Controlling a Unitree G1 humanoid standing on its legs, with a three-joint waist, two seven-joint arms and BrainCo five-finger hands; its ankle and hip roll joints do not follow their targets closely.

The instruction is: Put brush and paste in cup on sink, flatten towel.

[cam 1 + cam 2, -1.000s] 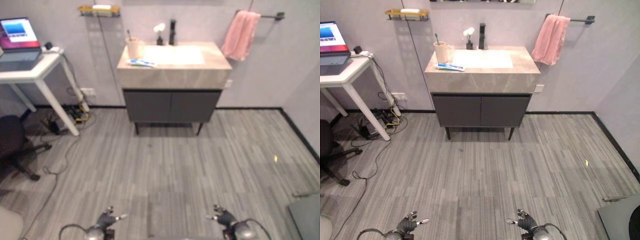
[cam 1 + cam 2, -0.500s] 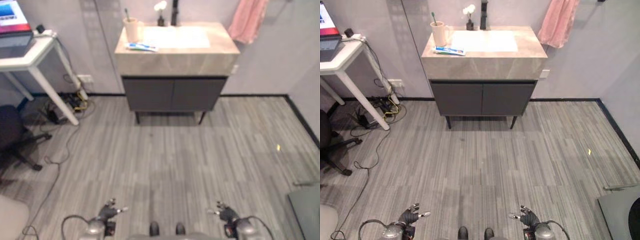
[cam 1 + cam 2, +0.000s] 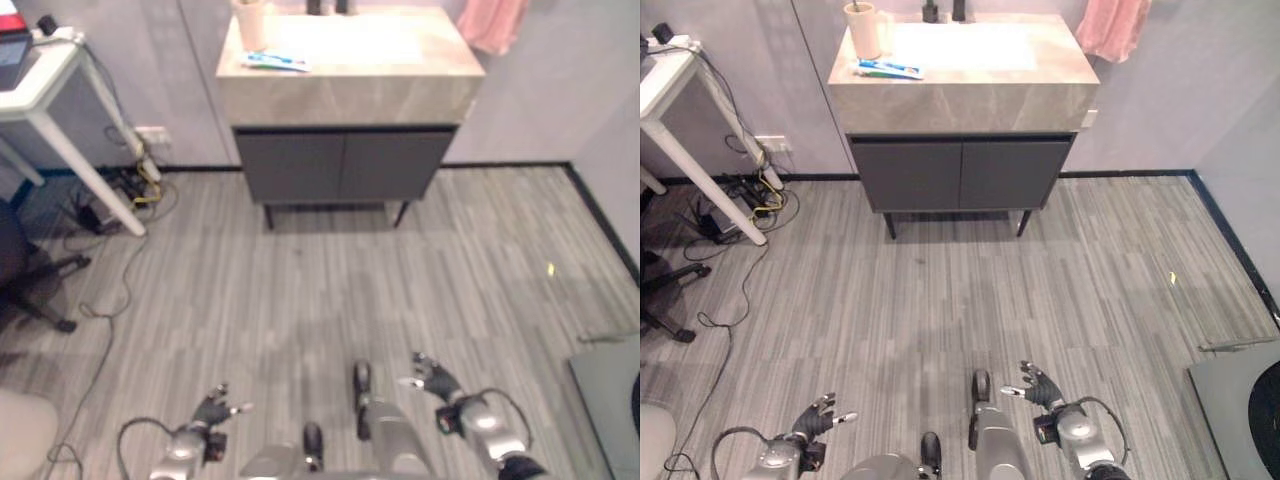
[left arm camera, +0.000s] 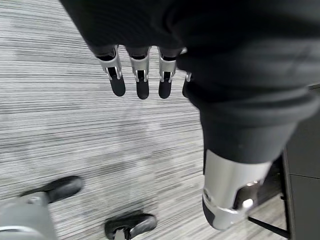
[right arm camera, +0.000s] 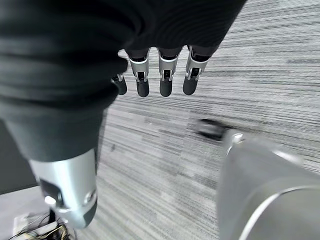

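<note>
Beige stone tops the sink [image 3: 970, 75] far ahead of us, with the paste [image 3: 889, 69] lying flat by the cup [image 3: 864, 17] and the pink towel [image 3: 1110, 28] beside it, so our left hand [image 3: 816, 418] and right hand [image 3: 1038, 386] hang loose, holding nothing.
</note>
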